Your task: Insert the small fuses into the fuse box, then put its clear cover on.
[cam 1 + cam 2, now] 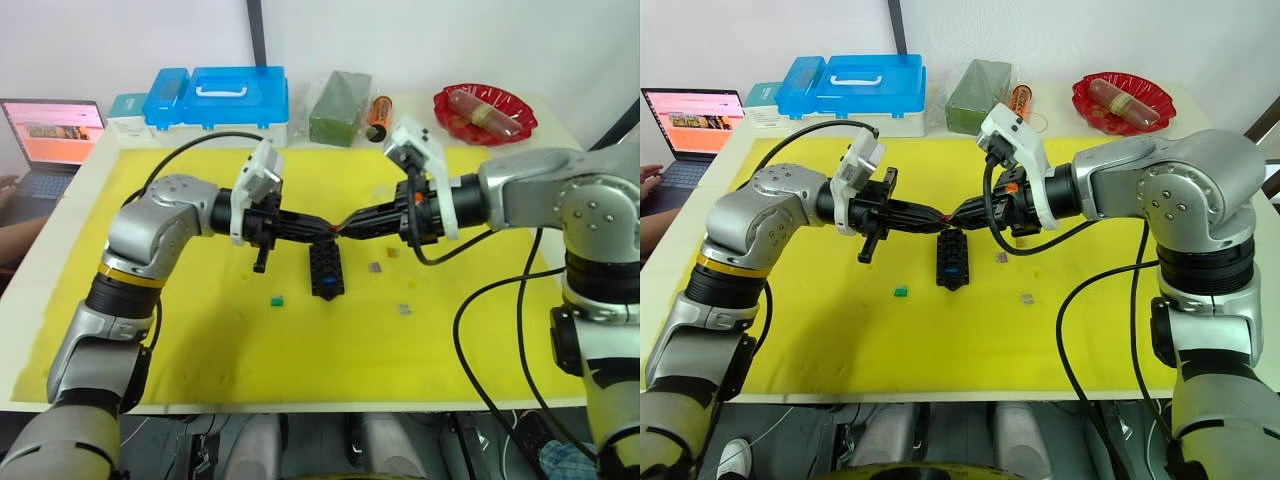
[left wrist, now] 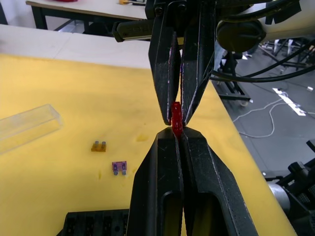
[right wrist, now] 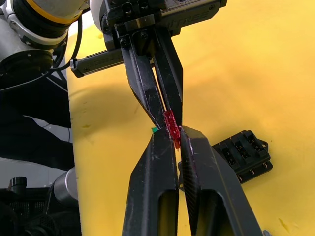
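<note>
My left gripper (image 1: 333, 229) and right gripper (image 1: 349, 224) meet tip to tip in the air just above the black fuse box (image 1: 325, 266). Both are shut on one red fuse (image 2: 176, 118), each pinching one end of it. A blue fuse (image 1: 329, 284) sits in a slot at the box's near end. Loose on the yellow mat lie a green fuse (image 1: 278, 299), a purple fuse (image 1: 375, 267), an orange fuse (image 1: 392, 251) and a grey fuse (image 1: 403, 309). The clear cover (image 2: 27, 125) lies flat on the mat beyond the orange and purple fuses in the left wrist view.
Along the table's back edge stand blue-lidded storage boxes (image 1: 235, 95), a bagged green block (image 1: 340, 108), an orange cylinder (image 1: 379, 117) and a red dish (image 1: 484, 112). A laptop (image 1: 52, 135) and a person's hand (image 1: 8, 183) are at the far left.
</note>
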Robot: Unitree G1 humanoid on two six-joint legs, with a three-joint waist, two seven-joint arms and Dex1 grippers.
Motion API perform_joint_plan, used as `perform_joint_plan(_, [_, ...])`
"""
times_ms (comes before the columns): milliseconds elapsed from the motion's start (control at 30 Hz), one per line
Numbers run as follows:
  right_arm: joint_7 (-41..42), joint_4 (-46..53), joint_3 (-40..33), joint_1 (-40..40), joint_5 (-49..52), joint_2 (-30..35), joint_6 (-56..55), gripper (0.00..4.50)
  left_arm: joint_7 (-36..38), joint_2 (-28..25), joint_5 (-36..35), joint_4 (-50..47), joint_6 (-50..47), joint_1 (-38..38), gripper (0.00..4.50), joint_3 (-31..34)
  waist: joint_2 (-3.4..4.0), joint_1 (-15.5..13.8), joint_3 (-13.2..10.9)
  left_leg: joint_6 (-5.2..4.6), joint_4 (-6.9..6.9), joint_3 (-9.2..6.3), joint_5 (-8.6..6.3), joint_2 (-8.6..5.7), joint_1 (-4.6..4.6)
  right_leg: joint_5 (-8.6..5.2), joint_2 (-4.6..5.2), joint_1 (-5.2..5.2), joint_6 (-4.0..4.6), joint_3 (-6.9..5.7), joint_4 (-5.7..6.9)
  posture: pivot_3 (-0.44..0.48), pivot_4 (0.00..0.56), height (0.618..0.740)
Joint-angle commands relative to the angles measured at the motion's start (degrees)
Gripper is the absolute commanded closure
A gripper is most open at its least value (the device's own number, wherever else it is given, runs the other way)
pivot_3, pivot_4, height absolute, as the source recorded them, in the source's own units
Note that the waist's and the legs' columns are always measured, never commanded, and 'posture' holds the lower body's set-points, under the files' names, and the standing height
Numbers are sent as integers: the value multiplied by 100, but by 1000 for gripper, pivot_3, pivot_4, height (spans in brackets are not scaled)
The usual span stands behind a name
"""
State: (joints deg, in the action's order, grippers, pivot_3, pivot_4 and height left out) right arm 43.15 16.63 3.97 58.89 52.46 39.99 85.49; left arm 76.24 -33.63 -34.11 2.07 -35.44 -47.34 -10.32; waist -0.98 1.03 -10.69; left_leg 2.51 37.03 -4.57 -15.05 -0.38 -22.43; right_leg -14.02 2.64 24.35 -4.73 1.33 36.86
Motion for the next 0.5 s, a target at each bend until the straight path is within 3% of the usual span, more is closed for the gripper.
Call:
perform_joint_plan(33, [48, 118, -47, 54, -30, 62, -156, 4380, -3, 10, 25, -171, 104, -2, 4500, 148, 0, 0, 0, 0, 0, 0, 0, 0, 0, 0, 0, 0, 0, 0, 0, 0, 150, 740])
perform_joint_plan(267, [210, 93, 71, 96, -98, 139, -306, 4380, -90, -44, 111, -124, -36, -49, 4500, 108, 0, 0, 0, 0, 0, 0, 0, 0, 0, 0, 0, 0, 0, 0, 0, 0, 150, 740])
perform_joint_plan(500, [630, 113, 585, -77, -777, 259, -1530, 4500, -167, -326, 247, -244, -85, 107, 2047, 184, 0, 21, 0, 0, 0, 0, 0, 0, 0, 0, -2, 0, 0, 0, 0, 0, 150, 740])
